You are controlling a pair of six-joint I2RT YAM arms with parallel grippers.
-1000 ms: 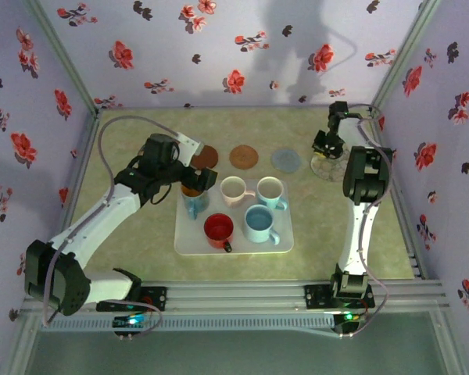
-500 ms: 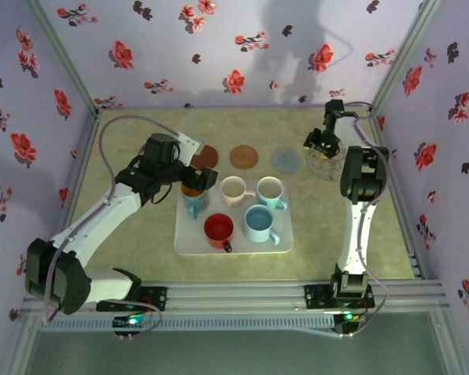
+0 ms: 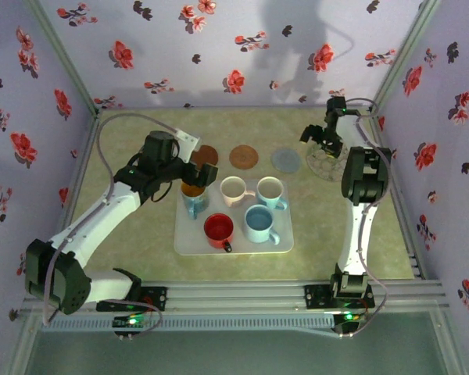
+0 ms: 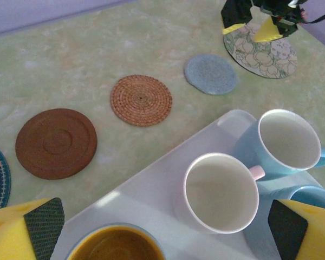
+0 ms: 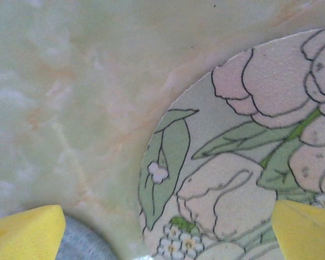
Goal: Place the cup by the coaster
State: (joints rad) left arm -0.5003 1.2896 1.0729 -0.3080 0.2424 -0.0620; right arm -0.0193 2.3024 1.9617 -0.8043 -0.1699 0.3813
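At the centre of the overhead frame, a white rectangular plastic tray (image 3: 191,244) on the pale green marbled table (image 3: 133,258) carried five cups. The blue ceramic cup with an amber interior (image 3: 192,200) stood in the tray's upper-left corner, beneath the left end effector (image 3: 191,181). Its yellow-padded fingers (image 4: 21,230) were spread wide at the bottom corners of the left wrist view, with the cup's rim between them, and gripped nothing. Also on the tray sat a pale pink cup (image 3: 233,190), a light blue cup with a white interior (image 3: 270,190), a red cup (image 3: 218,229) and a sky-blue cup (image 3: 259,223). Above the tray ran a row of flat discs: a dark brown round coaster (image 3: 205,156), a woven orange coaster (image 3: 243,156) and a grey-blue coaster (image 3: 285,160). In the upper right, the right end effector (image 3: 320,143) hung over a floral-printed round coaster (image 3: 328,164), fingers fully parted and empty. That coaster lay flat on the table, well apart from the amber-lined cup.
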